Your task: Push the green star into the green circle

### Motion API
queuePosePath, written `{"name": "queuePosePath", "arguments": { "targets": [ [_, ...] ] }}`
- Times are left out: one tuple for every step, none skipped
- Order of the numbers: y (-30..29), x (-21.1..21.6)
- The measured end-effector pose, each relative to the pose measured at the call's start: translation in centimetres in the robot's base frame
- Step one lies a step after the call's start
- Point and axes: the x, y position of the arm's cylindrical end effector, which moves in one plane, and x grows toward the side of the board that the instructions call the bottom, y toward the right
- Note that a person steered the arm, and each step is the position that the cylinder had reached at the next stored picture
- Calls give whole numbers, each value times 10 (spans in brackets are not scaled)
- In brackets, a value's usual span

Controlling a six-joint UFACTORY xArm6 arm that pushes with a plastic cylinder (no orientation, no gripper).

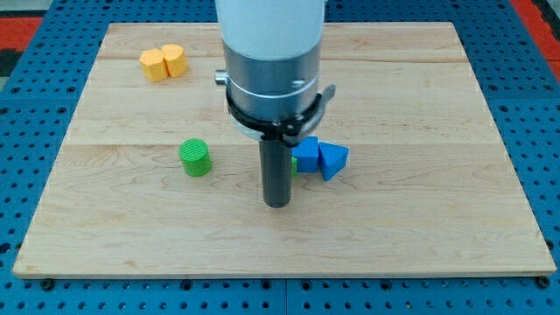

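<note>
The green circle (196, 157), a short green cylinder, stands on the wooden board (420, 219) left of centre. The green star (293, 164) is almost wholly hidden behind my rod; only a thin green sliver shows at the rod's right side, touching the blue blocks. My tip (277, 203) rests on the board just below and left of that sliver, well to the right of the green circle. The arm's white and grey body hangs over the board's top middle.
Two blue blocks sit right of my rod: a blue block (306, 154) and a blue triangle (332, 161), touching each other. Two yellow blocks (163, 62) lie together at the view's top left. The blue pegboard surrounds the board.
</note>
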Motion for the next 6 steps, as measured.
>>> {"name": "queuePosePath", "arguments": {
  "targets": [
    [39,-4],
    [53,-21],
    [15,-25],
    [-24,-36],
    [-7,-44],
    [-2,-53]
  ]
}}
